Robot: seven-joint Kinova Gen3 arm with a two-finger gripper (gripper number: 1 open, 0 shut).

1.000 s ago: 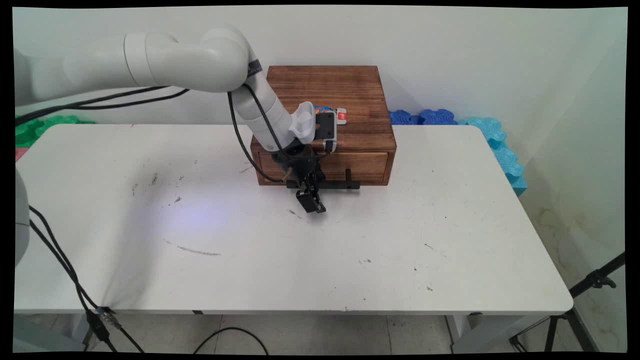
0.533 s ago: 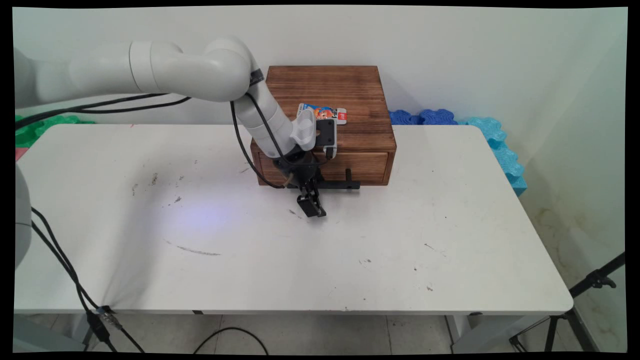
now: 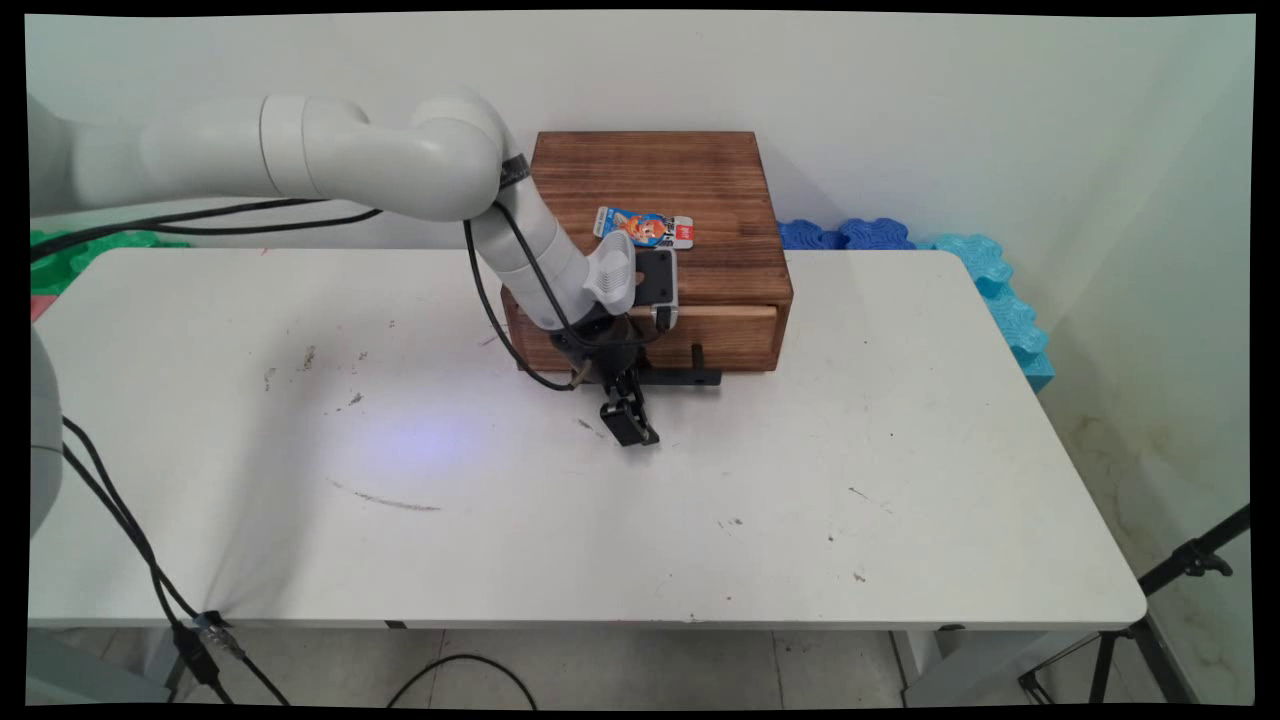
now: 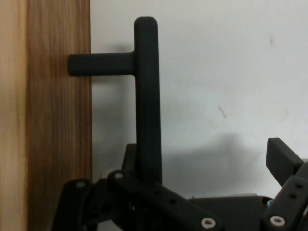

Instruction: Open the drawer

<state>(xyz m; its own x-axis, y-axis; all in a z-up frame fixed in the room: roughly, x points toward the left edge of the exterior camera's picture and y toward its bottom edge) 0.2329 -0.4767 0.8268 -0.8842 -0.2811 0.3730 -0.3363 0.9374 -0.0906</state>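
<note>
Jaws are wide apart, nothing clamped. The gripper [image 3: 630,424] [image 4: 207,161] is down low in front of the box [image 3: 650,170], pointing at the table [image 3: 600,530] [image 4: 231,72]. In the hand view the black handle [image 3: 670,377] [image 4: 147,96] runs straight up from the linkage, and one finger [image 4: 281,156] stands well off to the side with bare table between it and the bar. The other finger is tucked behind the bar, so I can't tell whether it actually touches. The handle is a T shape, with a short stub joining the long bar to the drawer [image 3: 735,340] [image 4: 57,120]. The drawer front fills that view's left side, dark wood with a paler strip at the very edge. From the main view, the drawer sits at the bottom of the box and stands out just a little, with a pale top edge showing along it. The handle lies just above the table, right in front of it. The gripper comes down over the left part of the handle. On top of the box lies a small packet [image 3: 645,227], flat, blue and orange with a red patch, near the middle. The arm [image 3: 350,160] reaches in from the left and bends down past the box's left front corner, trailing cables [image 3: 250,212]. Behind the table are blue foam [image 3: 850,235] and cyan foam [image 3: 1000,290] on the right and green foam [image 3: 100,250] on the left. A tripod [image 3: 1180,570] stands at lower right.
</note>
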